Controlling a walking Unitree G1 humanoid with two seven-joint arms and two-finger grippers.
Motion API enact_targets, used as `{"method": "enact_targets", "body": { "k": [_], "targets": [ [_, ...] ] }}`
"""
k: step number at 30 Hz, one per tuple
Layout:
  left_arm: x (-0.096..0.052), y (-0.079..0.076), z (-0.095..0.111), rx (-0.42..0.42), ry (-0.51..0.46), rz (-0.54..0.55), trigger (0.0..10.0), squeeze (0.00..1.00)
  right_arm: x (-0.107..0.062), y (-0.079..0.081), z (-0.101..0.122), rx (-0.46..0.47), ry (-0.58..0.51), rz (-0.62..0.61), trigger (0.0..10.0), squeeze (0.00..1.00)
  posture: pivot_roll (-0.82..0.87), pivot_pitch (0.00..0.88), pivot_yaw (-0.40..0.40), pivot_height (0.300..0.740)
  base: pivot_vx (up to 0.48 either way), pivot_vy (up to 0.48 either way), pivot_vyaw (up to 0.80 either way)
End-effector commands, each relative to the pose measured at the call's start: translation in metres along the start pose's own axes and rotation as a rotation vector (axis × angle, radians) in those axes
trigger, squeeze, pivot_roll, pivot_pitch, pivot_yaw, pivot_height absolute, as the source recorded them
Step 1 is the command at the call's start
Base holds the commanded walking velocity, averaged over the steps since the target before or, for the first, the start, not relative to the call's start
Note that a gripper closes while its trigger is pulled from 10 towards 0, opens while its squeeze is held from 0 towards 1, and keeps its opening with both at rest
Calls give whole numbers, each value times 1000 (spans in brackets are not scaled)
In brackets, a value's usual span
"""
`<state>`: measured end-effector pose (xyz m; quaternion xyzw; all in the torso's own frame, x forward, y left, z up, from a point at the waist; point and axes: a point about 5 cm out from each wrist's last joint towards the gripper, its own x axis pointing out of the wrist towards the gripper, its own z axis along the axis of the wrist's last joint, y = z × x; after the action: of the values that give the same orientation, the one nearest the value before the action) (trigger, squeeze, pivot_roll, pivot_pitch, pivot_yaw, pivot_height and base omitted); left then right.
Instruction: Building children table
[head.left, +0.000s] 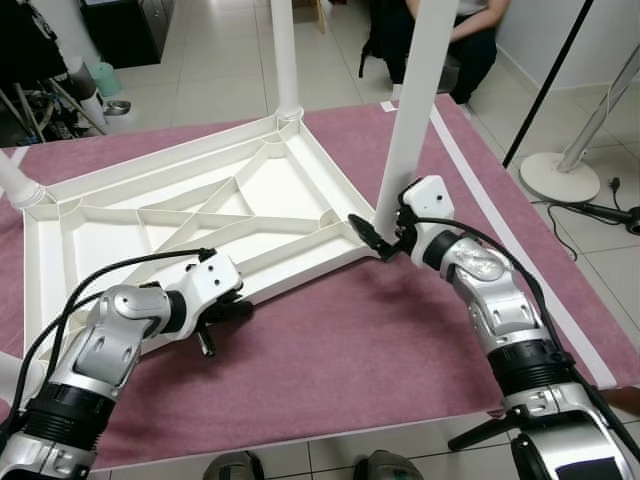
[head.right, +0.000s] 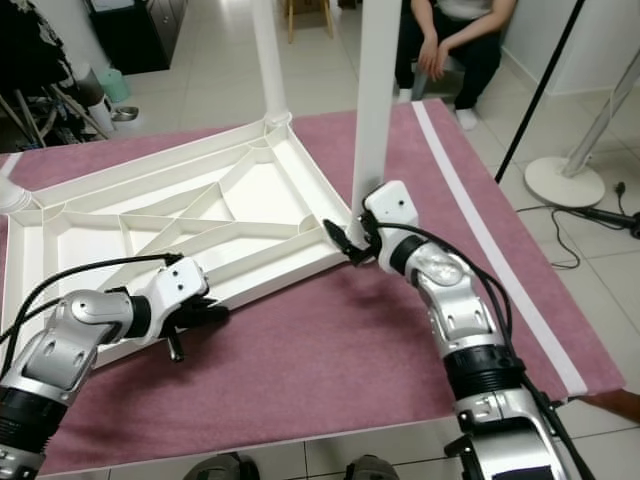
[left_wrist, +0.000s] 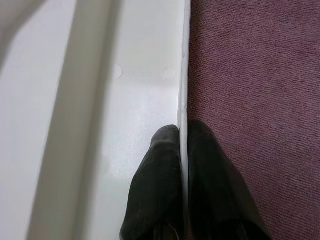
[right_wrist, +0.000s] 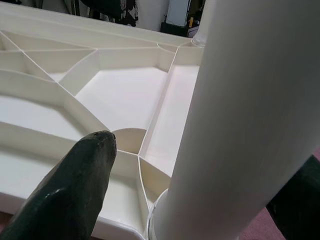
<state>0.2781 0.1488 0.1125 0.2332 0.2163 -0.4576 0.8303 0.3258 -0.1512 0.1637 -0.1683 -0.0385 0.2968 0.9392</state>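
A white plastic table top (head.left: 200, 215) lies upside down on a mauve mat (head.left: 330, 350). One white leg (head.left: 415, 110) stands upright in its near right corner socket, and another leg (head.left: 285, 60) stands at the far corner. My right gripper (head.left: 380, 238) is at the base of the near right leg, one black finger (right_wrist: 75, 190) on each side with a gap showing beside the leg (right_wrist: 240, 115). My left gripper (left_wrist: 182, 150) is shut, pinching the thin front rim (left_wrist: 183, 75) of the table top, and is also seen from above (head.left: 215, 325).
A person (head.left: 450, 40) sits on a stool beyond the mat's far right corner. A round white stand base (head.left: 560, 175), black cables and a slanted black pole (head.left: 545, 85) are to the right. A teal cup (head.left: 105, 78) and a metal bowl (head.left: 117, 107) stand at the far left.
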Motion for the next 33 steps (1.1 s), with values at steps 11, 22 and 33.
{"method": "enact_targets", "body": {
  "k": [11, 22, 33],
  "targets": [
    [23, 5, 58, -137, -224, 204, 10000, 0, 6, 18, 16, -24, -75, -223, 10000, 0, -19, 0, 117, 740, 0, 0, 0],
    [19, 5, 73, -4, -235, 136, 10000, 1000, 9, 28, 28, -10, -132, -154, 10000, 0, -21, 0, 132, 740, 0, 0, 0],
    [33, -28, 83, -25, -267, 74, 10000, 0, 13, 39, 31, 20, -138, -131, 10000, 0, -14, 0, 129, 740, 0, 0, 0]
  ]
}}
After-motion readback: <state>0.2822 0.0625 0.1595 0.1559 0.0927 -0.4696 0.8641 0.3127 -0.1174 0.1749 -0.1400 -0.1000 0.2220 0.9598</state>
